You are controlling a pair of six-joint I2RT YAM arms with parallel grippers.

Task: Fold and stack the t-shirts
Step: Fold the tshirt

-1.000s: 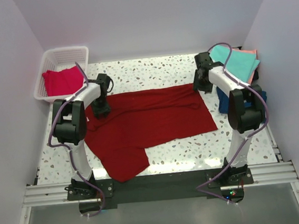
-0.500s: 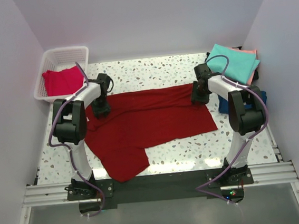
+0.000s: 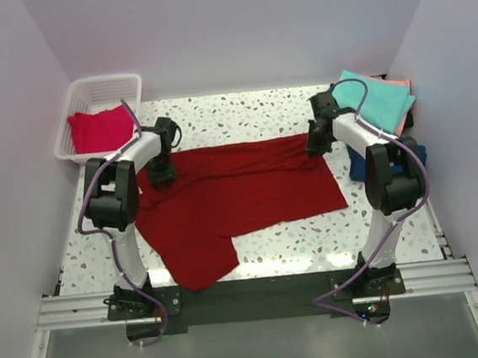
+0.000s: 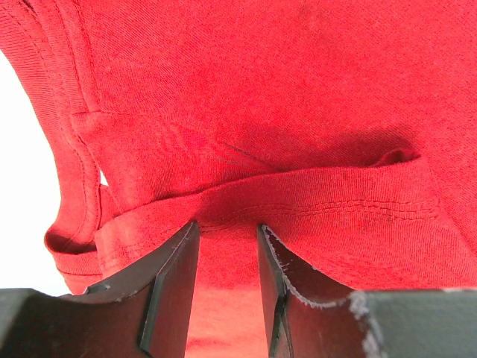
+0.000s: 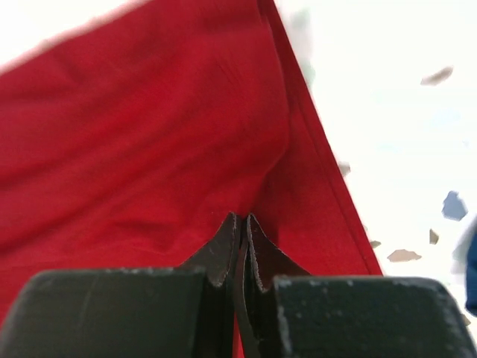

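Right fingers [image 5: 222,257] pinch dark red t-shirt [image 3: 241,196].

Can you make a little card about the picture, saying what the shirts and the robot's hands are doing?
Big shirt: dark red t-shirt, partly folded
Left end effector: at the shirt's far left edge, jaws partly apart, grip unclear
Right end effector: shut, pinching the shirt's far right corner
Basket: white basket, far left, holds a pinkish-red shirt
Pile: teal shirt on top, far right
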